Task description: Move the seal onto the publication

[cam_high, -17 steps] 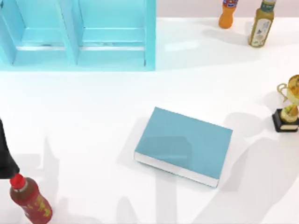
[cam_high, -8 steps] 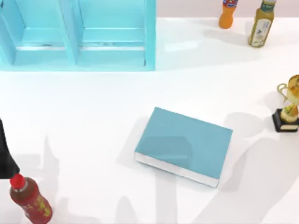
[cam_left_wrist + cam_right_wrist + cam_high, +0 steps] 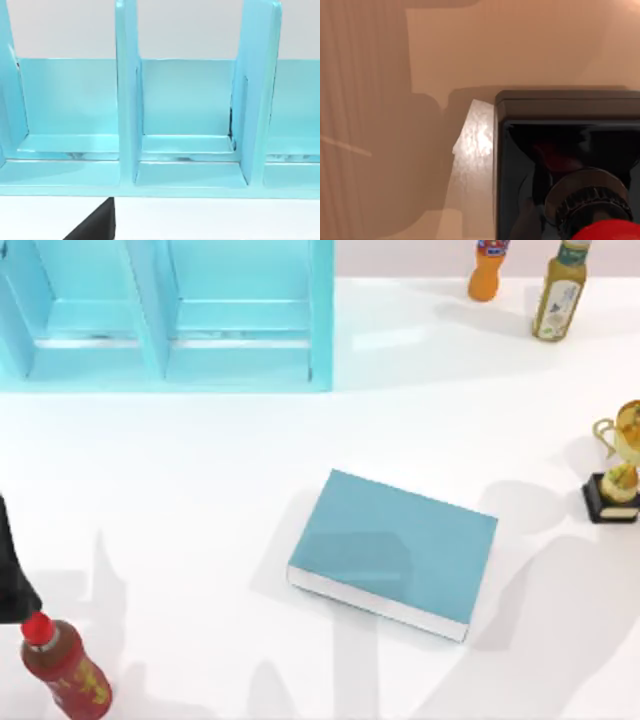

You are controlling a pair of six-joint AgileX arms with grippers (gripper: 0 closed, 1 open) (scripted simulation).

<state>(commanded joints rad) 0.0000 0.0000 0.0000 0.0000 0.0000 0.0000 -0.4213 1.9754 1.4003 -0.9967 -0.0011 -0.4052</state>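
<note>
Nothing has shifted: book mid-table awaits seal, beneath the right wrist; grip state unclear.

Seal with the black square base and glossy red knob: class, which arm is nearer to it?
Right. Its wrist camera looks closely down on the seal; the left arm sits at the left edge of the table, beside the red-capped sauce bottle.
</note>
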